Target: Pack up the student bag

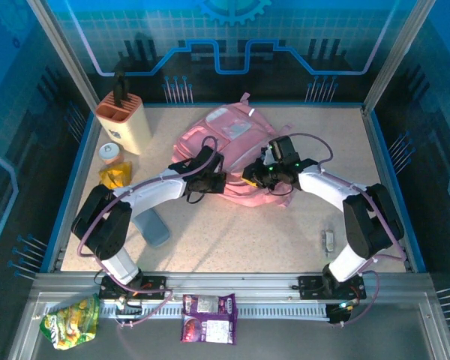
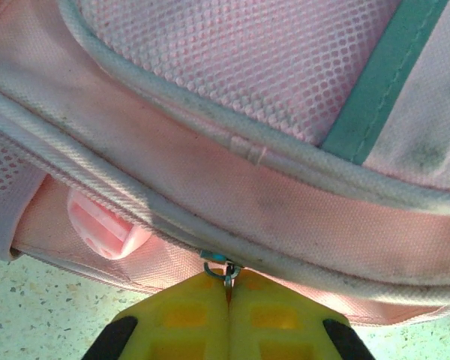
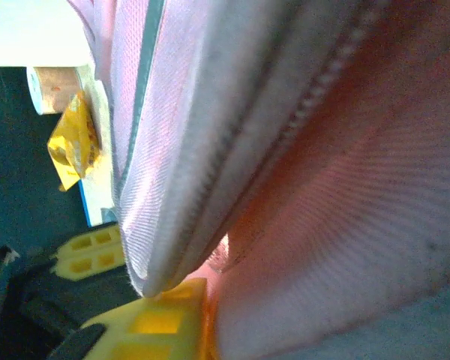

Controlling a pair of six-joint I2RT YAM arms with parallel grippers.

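Found the yellow left fingers [image 2: 210,300] pinched tight on a small metal zip pull [image 2: 226,271] in the left wrist view, hard against the student bag [image 2: 300,217] and its piped seam. Caught one of the right fingers [image 3: 165,319] from the right wrist, pink fabric pressed beside it; could not tell how wide. Placed the bag mid-worktop [image 1: 232,232] from above, both arms at its near edge: pink mesh, teal stripe, pale pocket panel.

I counted one pink student bag [image 1: 225,127], one peach holder [image 1: 124,120], one small round tub [image 1: 109,152] and one grey pouch [image 1: 151,226]. I also counted three packets: a yellow packet [image 1: 115,175], a green packet [image 1: 71,321] and a purple packet [image 1: 208,318].
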